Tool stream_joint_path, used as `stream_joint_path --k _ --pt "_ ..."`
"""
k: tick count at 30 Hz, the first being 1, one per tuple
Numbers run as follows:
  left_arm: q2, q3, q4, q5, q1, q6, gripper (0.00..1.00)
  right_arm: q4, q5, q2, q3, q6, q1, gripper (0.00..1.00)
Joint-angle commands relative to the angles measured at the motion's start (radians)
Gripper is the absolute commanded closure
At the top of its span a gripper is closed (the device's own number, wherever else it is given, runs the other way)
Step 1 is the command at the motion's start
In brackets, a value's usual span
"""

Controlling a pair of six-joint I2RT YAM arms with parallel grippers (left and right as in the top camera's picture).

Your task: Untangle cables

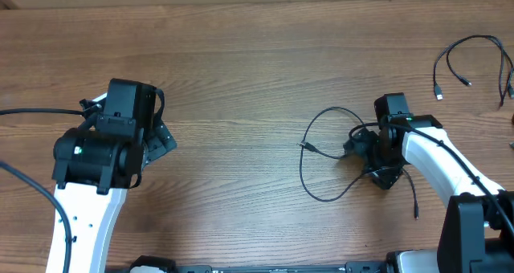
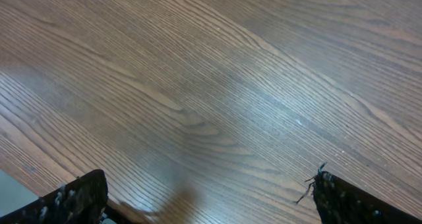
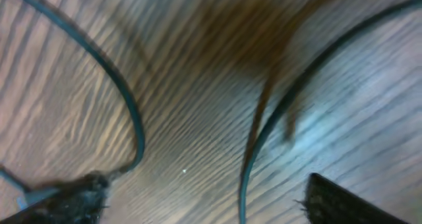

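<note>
A thin black cable [image 1: 309, 185] lies in a loose loop on the wooden table right of centre, one plug end [image 1: 306, 145] pointing left. My right gripper [image 1: 368, 151] is low over the loop's right side. In the right wrist view its fingers [image 3: 204, 188] are spread wide, and one strand of the cable [image 3: 245, 178] runs between them untouched; another strand [image 3: 125, 99] curves by the left finger. A second thin cable [image 1: 474, 38] lies loose at the far right. My left gripper [image 1: 161, 138] is open and empty over bare wood [image 2: 208, 184], far from the cables.
A further thin cord end [image 1: 509, 84] shows at the right edge. A loose cable tail [image 1: 415, 205] lies under the right arm. Thick black arm cables [image 1: 32, 112] run off the left edge. The table's far edge is at the top.
</note>
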Motion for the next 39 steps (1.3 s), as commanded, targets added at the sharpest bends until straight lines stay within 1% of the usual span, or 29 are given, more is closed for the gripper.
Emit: stream_joint_path --k 1,5,7,27,35,37,39 --pt "0.034 0.013 0.0 -0.006 0.005 -0.024 0.0 -0.032 0.073 -0.013 0.015 0.196 0.029 0.0" --pt "0.063 0.013 -0.002 -0.007 0.006 -0.024 0.0 -0.124 0.159 -0.017 0.015 0.381 0.059 0.0" --pt "0.08 0.013 -0.002 -0.007 0.006 -0.024 0.0 -0.142 0.183 -0.019 0.015 0.416 0.069 0.0" --pt "0.237 0.013 0.002 -0.006 0.005 -0.024 0.0 -0.085 0.196 -0.016 0.001 0.415 0.074 0.0" --pt "0.255 0.013 0.001 0.026 0.005 -0.023 0.0 0.018 0.205 -0.016 -0.1 0.415 0.074 0.0" --pt "0.253 0.013 -0.003 0.029 0.005 0.03 0.01 0.05 0.203 -0.016 -0.124 0.415 0.074 0.0" --pt "0.246 0.014 0.017 0.035 0.005 0.021 0.0 0.074 0.203 -0.016 -0.147 0.414 0.074 0.0"
